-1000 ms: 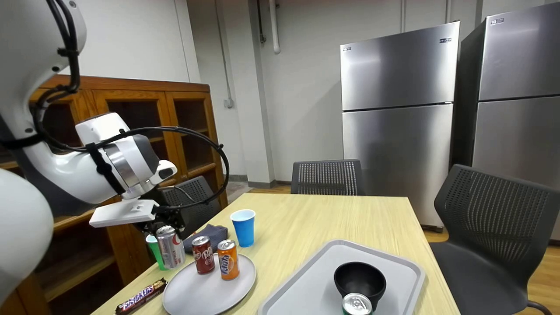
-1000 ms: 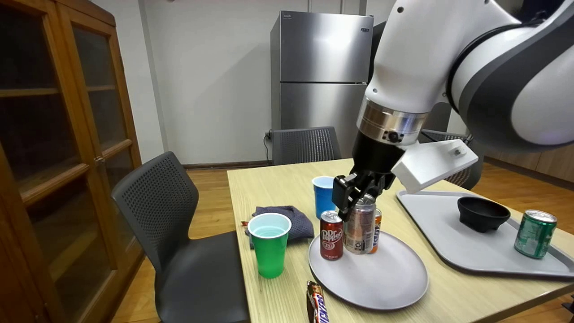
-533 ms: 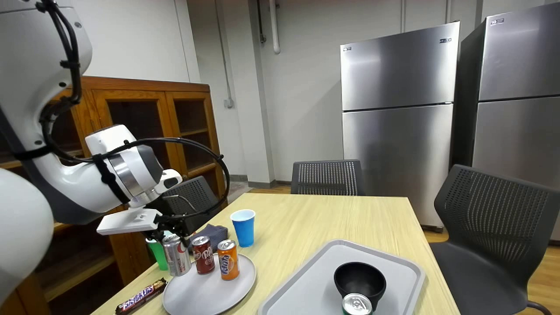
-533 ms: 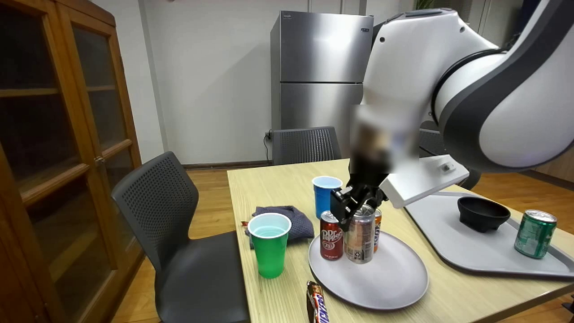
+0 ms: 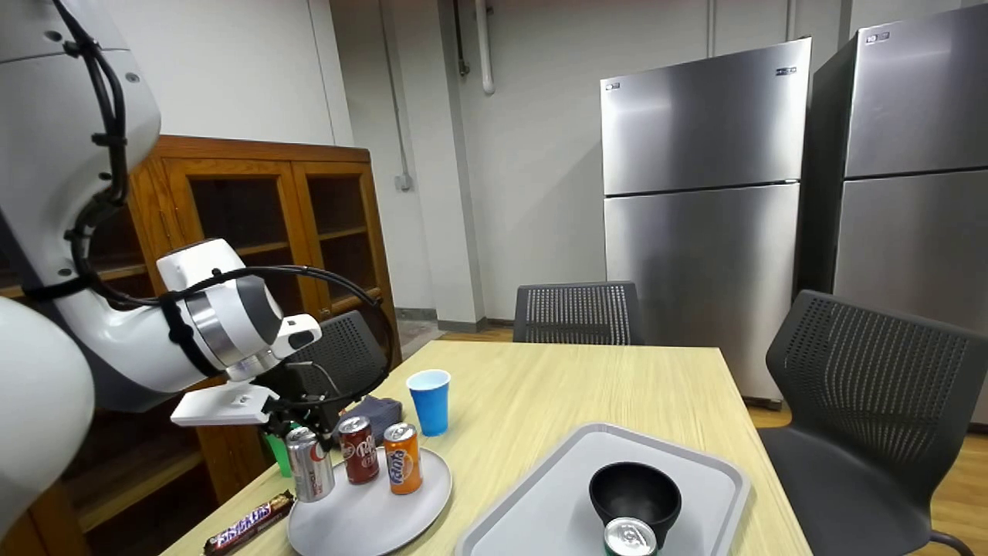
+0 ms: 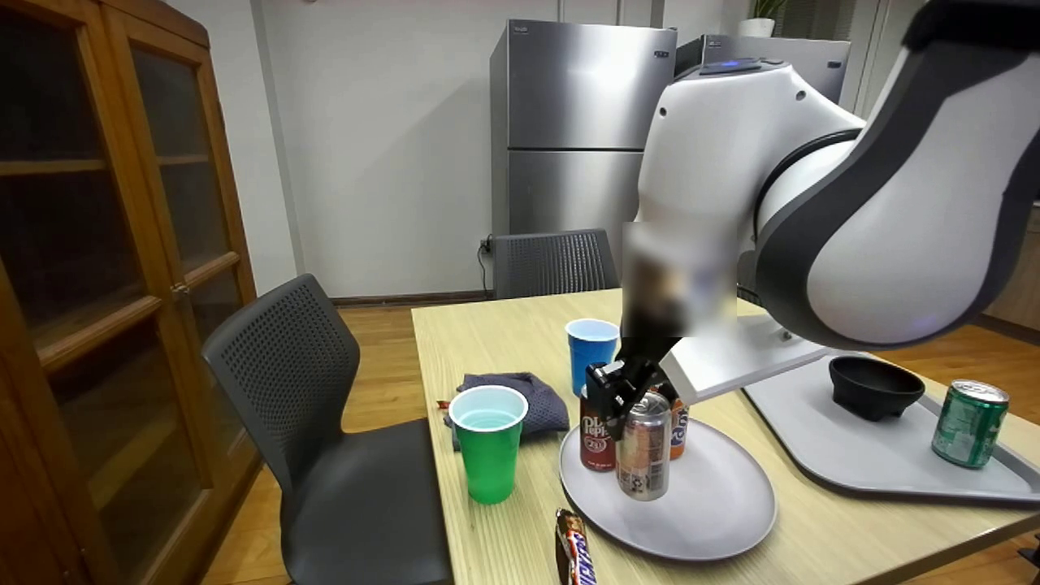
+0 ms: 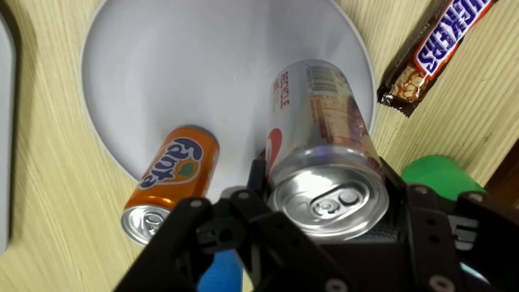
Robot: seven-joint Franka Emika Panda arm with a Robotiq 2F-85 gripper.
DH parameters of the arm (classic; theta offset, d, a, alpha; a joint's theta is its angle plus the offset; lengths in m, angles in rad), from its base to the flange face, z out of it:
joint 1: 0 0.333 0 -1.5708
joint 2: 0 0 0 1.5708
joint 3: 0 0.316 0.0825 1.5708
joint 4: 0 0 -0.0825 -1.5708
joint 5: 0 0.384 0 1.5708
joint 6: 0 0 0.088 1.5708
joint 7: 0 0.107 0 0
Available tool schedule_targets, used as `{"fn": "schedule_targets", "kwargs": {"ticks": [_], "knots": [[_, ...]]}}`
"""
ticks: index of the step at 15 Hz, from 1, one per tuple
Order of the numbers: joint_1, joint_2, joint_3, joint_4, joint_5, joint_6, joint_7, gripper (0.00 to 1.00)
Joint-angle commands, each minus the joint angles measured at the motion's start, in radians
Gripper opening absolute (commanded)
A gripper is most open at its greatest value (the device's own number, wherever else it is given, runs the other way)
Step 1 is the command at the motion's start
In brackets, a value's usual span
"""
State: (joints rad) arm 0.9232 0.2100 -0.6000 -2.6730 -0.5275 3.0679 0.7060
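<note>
A silver soda can (image 7: 316,109) is pinched between the fingers of my gripper (image 7: 324,178), its top toward the wrist camera. In both exterior views this silver can (image 5: 310,469) hangs low over the grey round plate (image 6: 715,520), tilted slightly. Whether its base touches the plate I cannot tell. A dark red Dr Pepper can (image 6: 597,447) stands on the plate close beside the held can; the wrist view hides nearly all of it. Also on the plate, an orange Fanta can (image 7: 174,166) stands a little farther off.
A Snickers bar (image 7: 440,44) and a green cup (image 6: 487,451) flank the plate. Behind are a blue cup (image 5: 429,405) and a dark cloth (image 6: 528,406). A grey tray (image 5: 540,494) holds a black bowl (image 5: 634,494) and a green can (image 6: 971,424). Chairs surround the table.
My gripper has come down with the silver can, bringing its base closer to the plate. The can is still beside the Dr Pepper can. The grip stays the same.
</note>
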Motion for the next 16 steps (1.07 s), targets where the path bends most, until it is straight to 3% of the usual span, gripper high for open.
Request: {"fn": "schedule_targets", "kwargs": {"ticks": [1,16], "knots": [[-0.027,0.043,0.042,0.028,0.061,0.018,0.003,0.39],[-0.12,0.128,0.118,0.063,0.181,0.033,-0.008,0.39]]}}
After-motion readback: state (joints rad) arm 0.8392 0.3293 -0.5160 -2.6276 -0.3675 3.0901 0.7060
